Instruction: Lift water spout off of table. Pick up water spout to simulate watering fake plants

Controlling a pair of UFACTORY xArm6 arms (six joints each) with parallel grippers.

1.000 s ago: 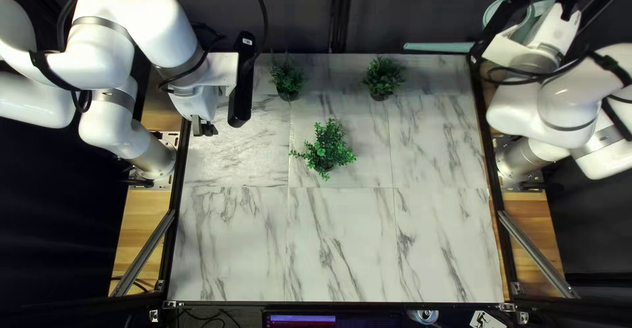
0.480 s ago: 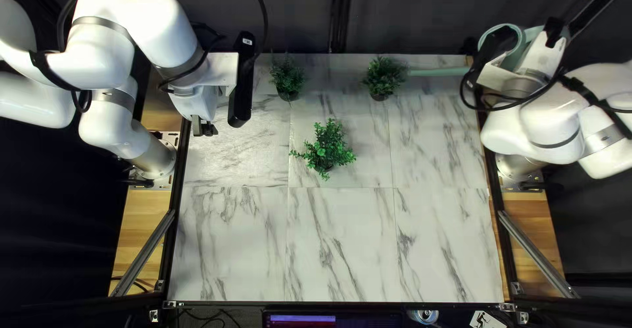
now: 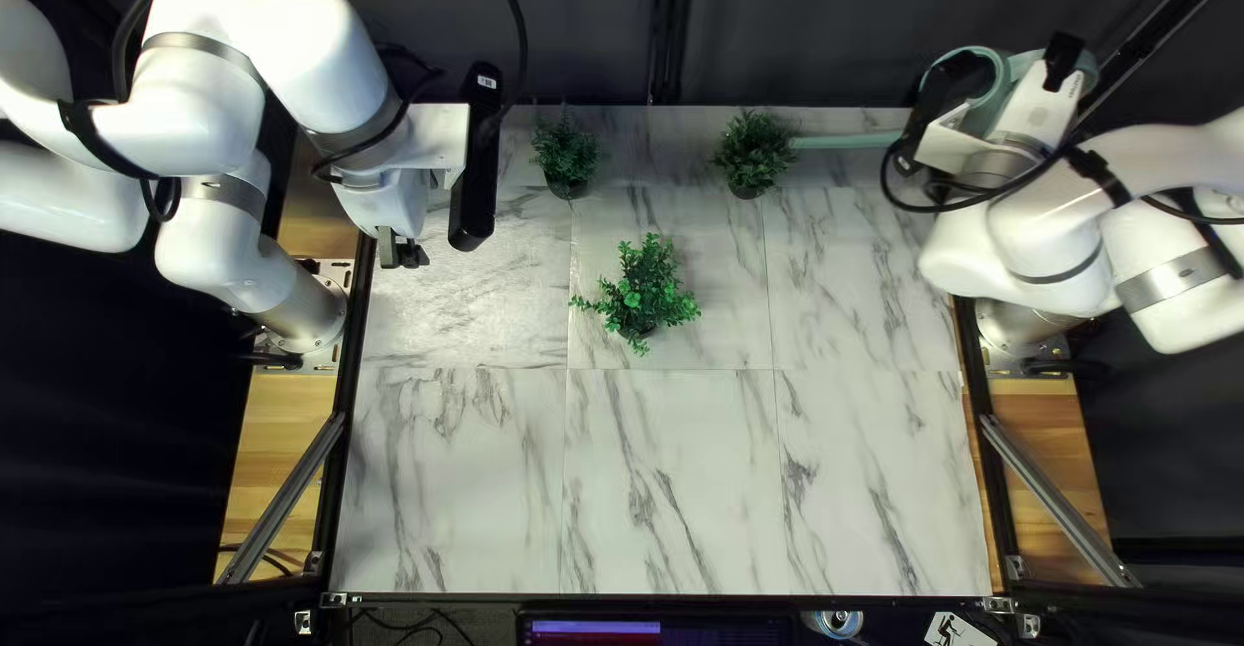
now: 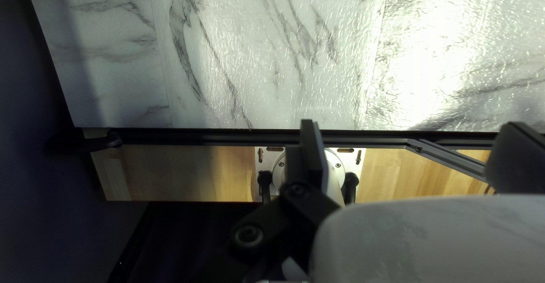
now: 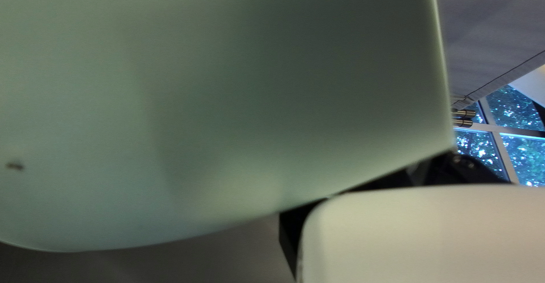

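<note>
Risks toppling small green fake plant [image 3: 753, 152] with spout [image 3: 846, 142] of pale-green plastic watering can [image 5: 213, 104] clamped in right gripper [image 3: 943, 102] (left gripper [image 4: 413, 127] wide).

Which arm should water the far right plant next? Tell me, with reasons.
Right. Its jaws are shut on the mint-green watering can, raised off the table, and the spout points at the far right plant. The left arm sits by the table's left edge, jaws open and empty.

Plants on the surface [image 3: 680, 490]
Left plant [image 3: 565, 153] and right plant [image 3: 753, 150] stand at the back; middle plant [image 3: 639, 291] stands before and between them.
</note>
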